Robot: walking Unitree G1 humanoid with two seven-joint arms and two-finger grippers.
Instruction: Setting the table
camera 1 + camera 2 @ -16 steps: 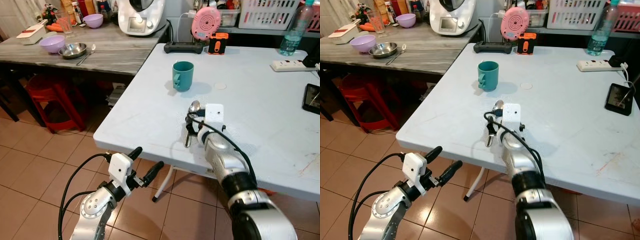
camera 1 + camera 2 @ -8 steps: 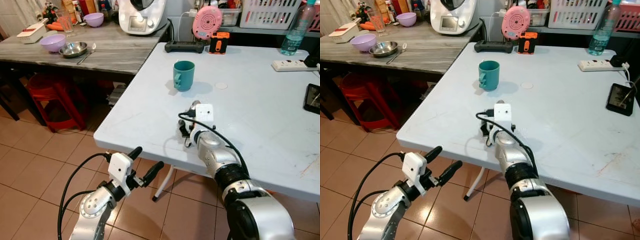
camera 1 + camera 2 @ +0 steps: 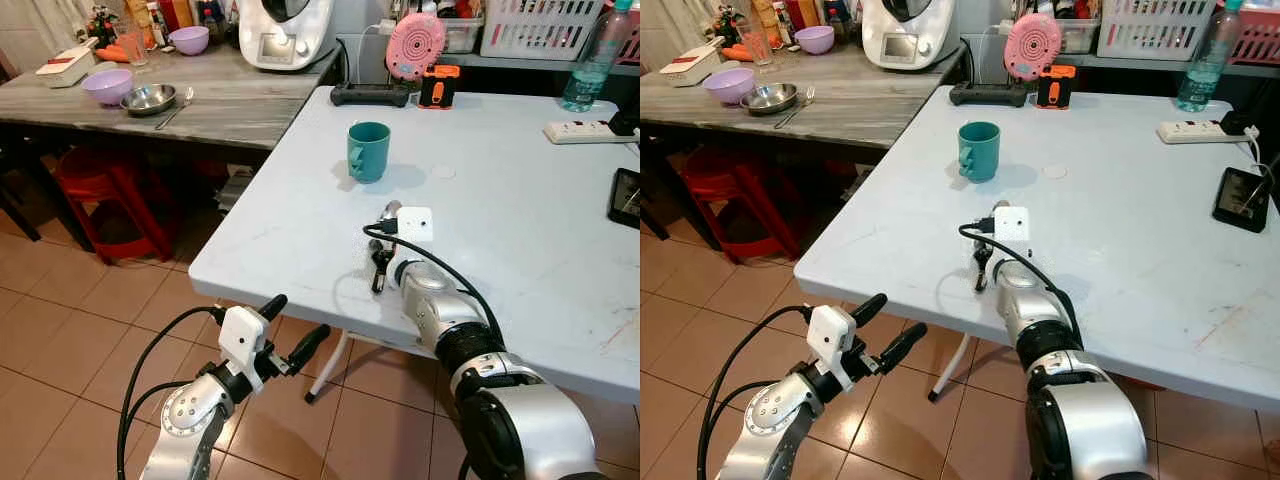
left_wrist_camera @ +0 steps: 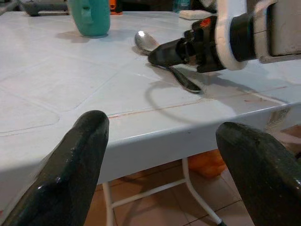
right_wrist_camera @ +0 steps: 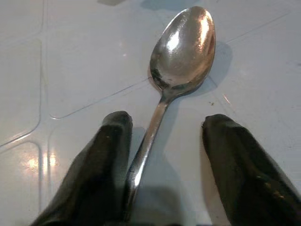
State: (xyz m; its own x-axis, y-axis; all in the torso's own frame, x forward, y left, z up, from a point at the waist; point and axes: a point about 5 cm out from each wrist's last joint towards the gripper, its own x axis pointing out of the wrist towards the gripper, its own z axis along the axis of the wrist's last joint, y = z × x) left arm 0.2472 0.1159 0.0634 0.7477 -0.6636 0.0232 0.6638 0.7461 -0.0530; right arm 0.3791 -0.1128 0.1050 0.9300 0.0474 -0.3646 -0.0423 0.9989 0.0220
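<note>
On white table (image 3: 300, 200), spoon (image 5: 181, 42) flat between spread right claw (image 5: 164, 146) fingers, ungripped

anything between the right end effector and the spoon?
Nothing visible. The right end effector sits low on the white table, its open fingers straddling the spoon handle. The teal mug stands farther back, apart from both.
</note>
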